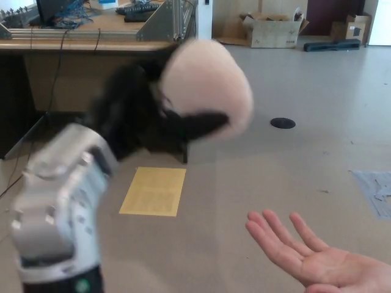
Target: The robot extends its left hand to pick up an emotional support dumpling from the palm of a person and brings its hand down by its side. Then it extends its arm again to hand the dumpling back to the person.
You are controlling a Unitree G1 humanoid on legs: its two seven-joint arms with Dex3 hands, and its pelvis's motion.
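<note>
My left hand [156,113] is raised at the upper middle of the head view, blurred by motion, and is shut on the dumpling [208,88], a round pale pink plush ball. One black finger [204,124] wraps under the plush. My silver forearm [58,195] runs down to the lower left. A person's hand [314,259] lies palm up and bare at the lower right, well below and to the right of the dumpling. My right hand does not show.
A wooden desk [91,67] with cables and metal framing stands at the back left. A yellow sheet [154,190] lies on the floor. A round black floor cover [283,123], a cardboard box [272,30] and a grey mat [376,189] lie farther off.
</note>
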